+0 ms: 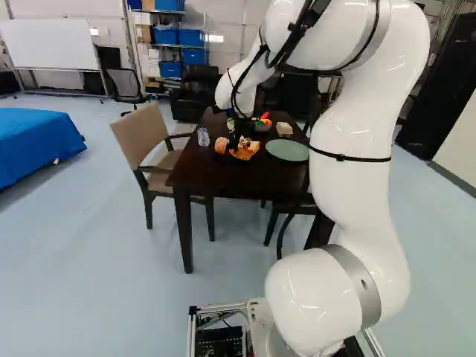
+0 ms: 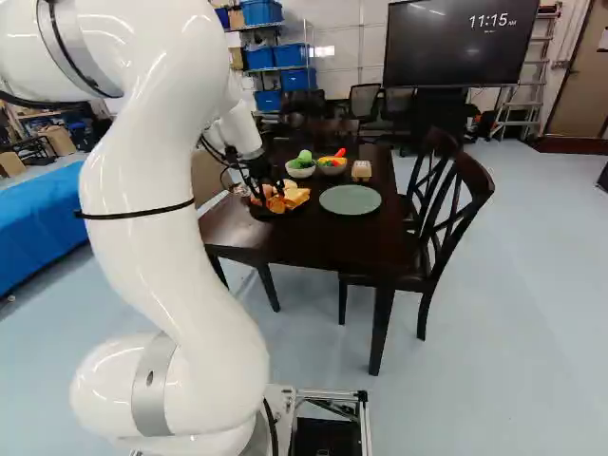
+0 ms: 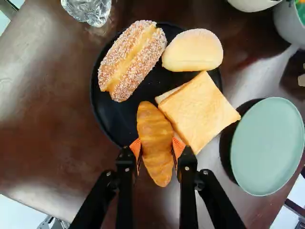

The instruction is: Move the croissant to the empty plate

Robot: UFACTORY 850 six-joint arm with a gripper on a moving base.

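The dark wooden table (image 2: 313,245) carries the food and dishes. Above it reaches the white arm (image 2: 171,228), whose black pincer (image 2: 266,190) hangs over the near part of the spread. Under the pincer (image 3: 157,149) lies the black plate (image 3: 102,107); just beside that one sits the green plate (image 3: 267,148). On the black plate are slices of bread (image 3: 200,112), stacked askew, and a sugared roll (image 3: 131,59) split along its length. The croissant (image 3: 155,129) is grasped by the pincer, an orange pad pressed to each flank, its length partly over the plate's rim; whether it is raised, I cannot tell. Smallest is a pale bun (image 3: 193,50), beside the sugared roll
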